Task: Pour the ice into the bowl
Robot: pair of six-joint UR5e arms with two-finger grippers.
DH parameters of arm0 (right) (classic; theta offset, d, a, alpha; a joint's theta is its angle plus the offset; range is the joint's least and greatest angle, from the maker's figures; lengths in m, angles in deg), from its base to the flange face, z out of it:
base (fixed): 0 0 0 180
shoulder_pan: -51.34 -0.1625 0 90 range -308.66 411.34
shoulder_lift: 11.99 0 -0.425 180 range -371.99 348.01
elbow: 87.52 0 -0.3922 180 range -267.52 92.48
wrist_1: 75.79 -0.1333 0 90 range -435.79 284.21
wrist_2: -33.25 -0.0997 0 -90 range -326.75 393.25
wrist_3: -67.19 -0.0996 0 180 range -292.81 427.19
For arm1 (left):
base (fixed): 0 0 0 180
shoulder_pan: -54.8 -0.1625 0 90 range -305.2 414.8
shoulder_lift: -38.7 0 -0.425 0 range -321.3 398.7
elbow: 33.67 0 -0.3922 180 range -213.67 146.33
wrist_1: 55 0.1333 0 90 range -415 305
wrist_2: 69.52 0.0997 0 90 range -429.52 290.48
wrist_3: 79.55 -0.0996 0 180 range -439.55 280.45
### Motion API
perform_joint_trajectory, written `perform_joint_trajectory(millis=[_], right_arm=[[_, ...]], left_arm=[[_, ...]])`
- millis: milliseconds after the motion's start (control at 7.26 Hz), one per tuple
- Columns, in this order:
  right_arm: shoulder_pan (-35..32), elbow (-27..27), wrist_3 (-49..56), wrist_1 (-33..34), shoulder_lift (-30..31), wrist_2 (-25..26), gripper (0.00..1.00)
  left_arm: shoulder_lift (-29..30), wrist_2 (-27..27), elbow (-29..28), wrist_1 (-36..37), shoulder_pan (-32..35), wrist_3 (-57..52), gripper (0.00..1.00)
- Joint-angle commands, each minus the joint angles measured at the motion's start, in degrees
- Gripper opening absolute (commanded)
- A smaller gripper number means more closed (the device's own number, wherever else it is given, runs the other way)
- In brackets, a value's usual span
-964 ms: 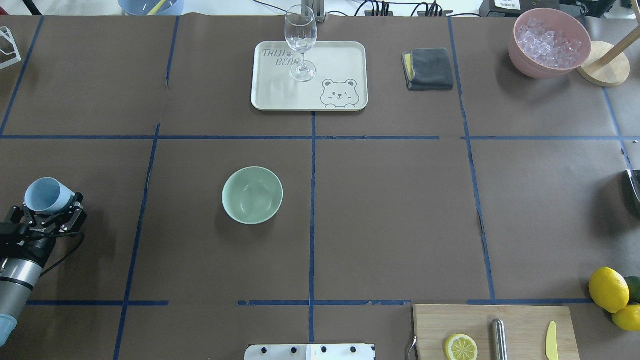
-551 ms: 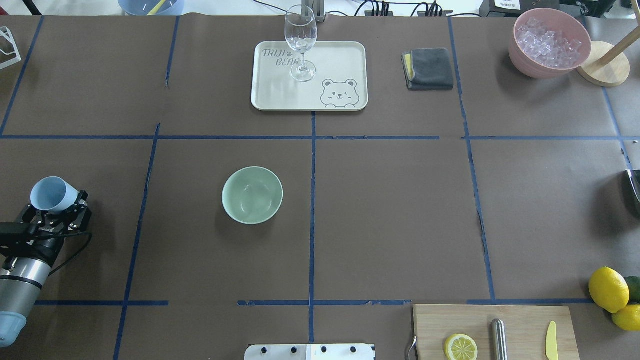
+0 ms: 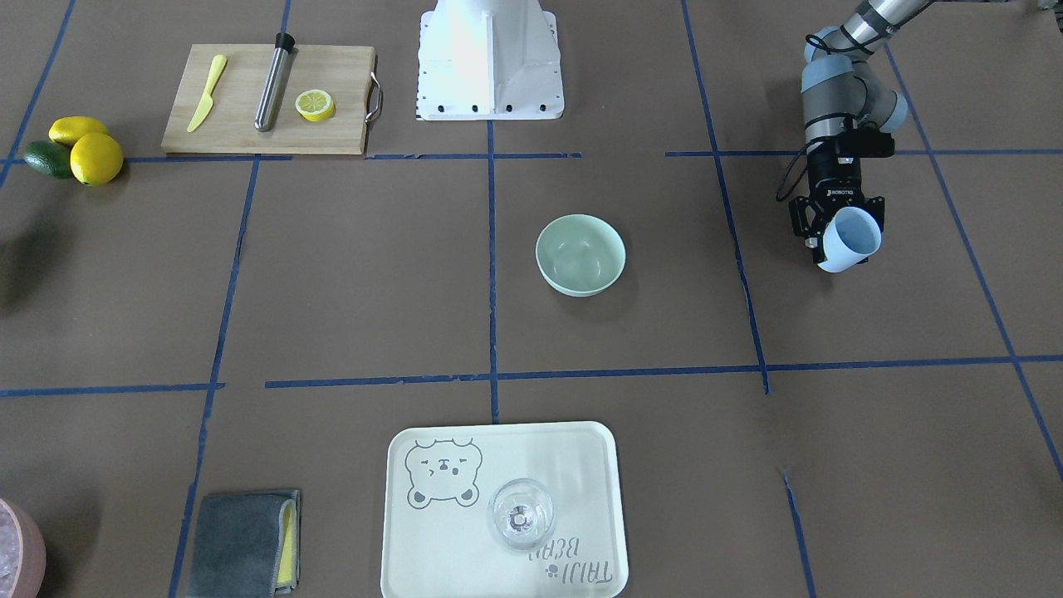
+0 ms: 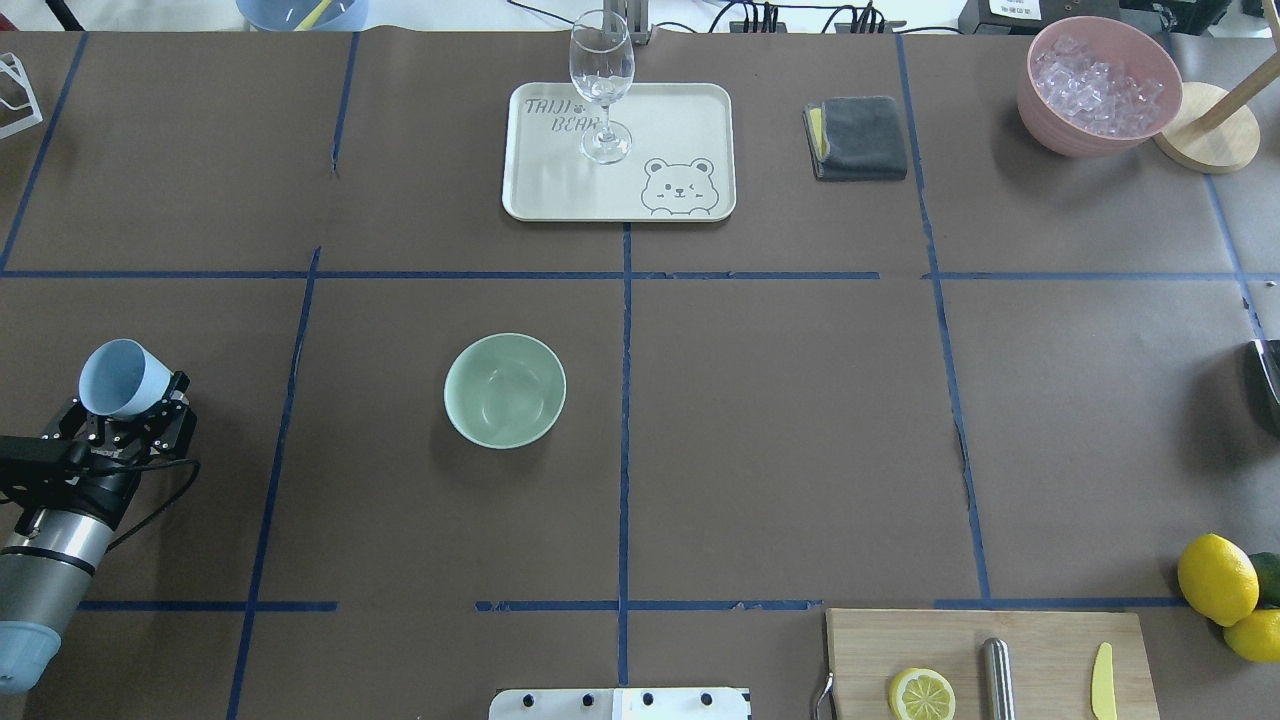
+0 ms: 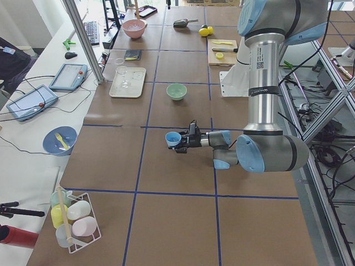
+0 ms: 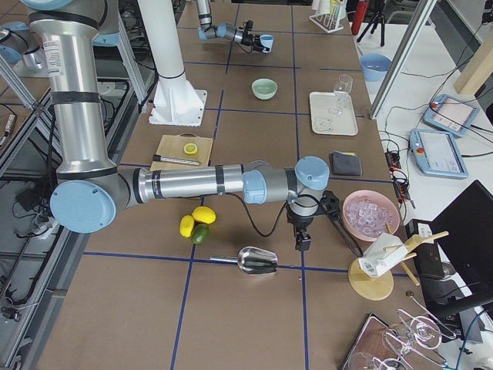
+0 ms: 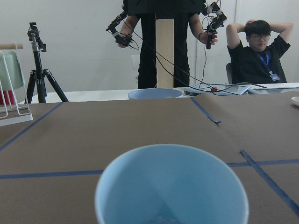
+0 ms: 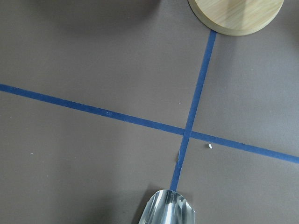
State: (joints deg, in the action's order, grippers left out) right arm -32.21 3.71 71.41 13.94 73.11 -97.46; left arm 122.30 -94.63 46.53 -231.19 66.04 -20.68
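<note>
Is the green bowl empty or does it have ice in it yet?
Empty. The bowl shows only its bare green inside in both the overhead and front views.

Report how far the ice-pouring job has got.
Done: the left gripper has the light blue cup gripped, roughly upright with its mouth up. In hand: the cup is well off to the side of the bowl, not over it. Left: carrying it across and tipping it, since the bowl is empty.
</note>
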Motion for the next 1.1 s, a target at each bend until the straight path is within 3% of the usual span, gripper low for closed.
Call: perform_joint_trajectory(millis=[0,275,413,688,964], right_arm=[[-0.04,0.09,0.00,0.00,0.33,-0.07,1.00],[-0.21,0.09,0.00,0.00,0.33,-0.07,1.00],[-0.30,0.09,0.09,0.00,0.25,-0.07,1.00],[-0.57,0.09,0.00,0.00,0.33,0.02,1.00],[-1.00,0.09,0.09,0.00,0.94,-0.07,1.00]], left_arm=[[3.12,-1.08,6.35,-2.56,2.20,-10.78,0.29],[7.43,-5.99,8.39,-2.67,2.21,-13.40,0.27],[9.97,-5.75,8.57,-2.23,2.12,-17.95,0.22],[12.10,-5.48,8.40,-1.71,1.77,-26.23,0.00],[14.64,-5.40,7.96,2.84,1.68,-35.18,0.00]])
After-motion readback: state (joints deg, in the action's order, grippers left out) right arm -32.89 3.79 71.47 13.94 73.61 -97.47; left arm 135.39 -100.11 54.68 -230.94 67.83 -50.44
